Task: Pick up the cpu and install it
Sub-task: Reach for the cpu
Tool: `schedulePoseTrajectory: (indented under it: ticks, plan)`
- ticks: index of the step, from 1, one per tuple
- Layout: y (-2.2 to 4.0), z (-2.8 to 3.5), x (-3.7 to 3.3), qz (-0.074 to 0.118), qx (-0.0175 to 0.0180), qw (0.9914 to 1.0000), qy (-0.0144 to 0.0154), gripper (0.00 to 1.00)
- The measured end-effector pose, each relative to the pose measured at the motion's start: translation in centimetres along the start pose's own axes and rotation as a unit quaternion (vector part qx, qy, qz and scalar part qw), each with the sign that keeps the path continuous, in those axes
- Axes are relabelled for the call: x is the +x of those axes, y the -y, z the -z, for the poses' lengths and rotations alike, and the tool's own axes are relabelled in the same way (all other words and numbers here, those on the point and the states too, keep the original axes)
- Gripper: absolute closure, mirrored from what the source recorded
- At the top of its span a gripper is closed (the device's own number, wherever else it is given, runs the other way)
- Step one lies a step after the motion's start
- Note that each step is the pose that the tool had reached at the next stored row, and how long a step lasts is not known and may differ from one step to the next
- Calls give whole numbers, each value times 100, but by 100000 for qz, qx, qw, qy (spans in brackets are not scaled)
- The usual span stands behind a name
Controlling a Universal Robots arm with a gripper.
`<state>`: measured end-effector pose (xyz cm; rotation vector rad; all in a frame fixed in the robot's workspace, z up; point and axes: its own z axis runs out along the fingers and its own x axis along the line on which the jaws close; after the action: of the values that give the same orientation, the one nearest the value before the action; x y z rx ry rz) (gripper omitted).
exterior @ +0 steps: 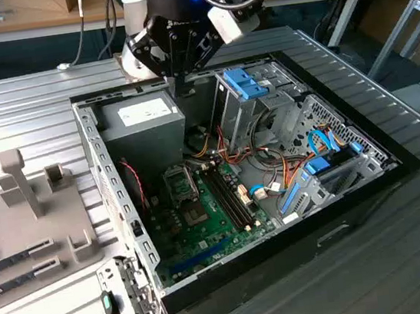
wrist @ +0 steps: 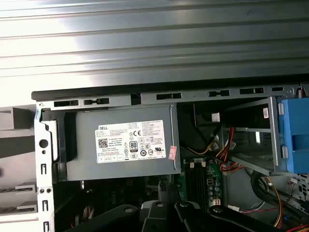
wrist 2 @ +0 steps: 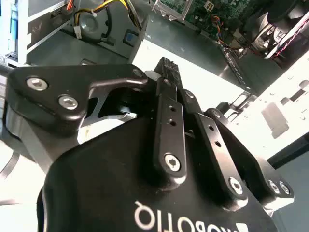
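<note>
In the exterior view the claw [exterior: 180,90] hangs over the 12 o'clock end of the open computer case [exterior: 397,167], just above the grey power supply [exterior: 144,127]. Its fingers are pressed together to a narrow point, with nothing between them. At about 6 o'clock from the power supply, the silvery metal socket frame [exterior: 180,182] lies on the green motherboard [exterior: 219,229]. A smaller dark-grey chip [exterior: 197,215] sits just past it, again at 6 o'clock. Whether the cpu lies inside that frame is too small to tell. Well apart, at 9 o'clock of the case, a grey parts tray [exterior: 41,226] rests on the ribbed metal desk [exterior: 16,97]. The cpu may be there, but I cannot pick it out.

My judgement is that the pick-up has not begun, since the claw is empty and near neither tray nor socket. Gripping so thin a chip calls for parted fingers and a level, square approach to its edges.

In the second wrist view the claw [wrist 2: 166,66] closes tip to tip above a pale flat surface. White lettering [wrist 2: 193,220] runs upside down across its black body; I leave it unread.

In the first wrist view the power supply [wrist: 123,159] fills the case's corner. It carries a white label [wrist: 136,141] crowded with fine print, certification marks and small codes, none of which I read off. Beside it run red and yellow wires [wrist: 224,145], then a blue drive bracket [wrist: 294,128]. The desk [wrist: 145,48] shows beyond the case wall.
</note>
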<state>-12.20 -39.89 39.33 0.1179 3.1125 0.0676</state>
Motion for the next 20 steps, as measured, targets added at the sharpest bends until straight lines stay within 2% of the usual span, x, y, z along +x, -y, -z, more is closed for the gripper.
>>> schedulePoseTrajectory:
  ticks: [7, 20]
  plan:
    - [6, 2, 83, -2, -1, 100000, 0, 89]
    - [10, 2, 134, -5, -3, 100000, 2, 89]
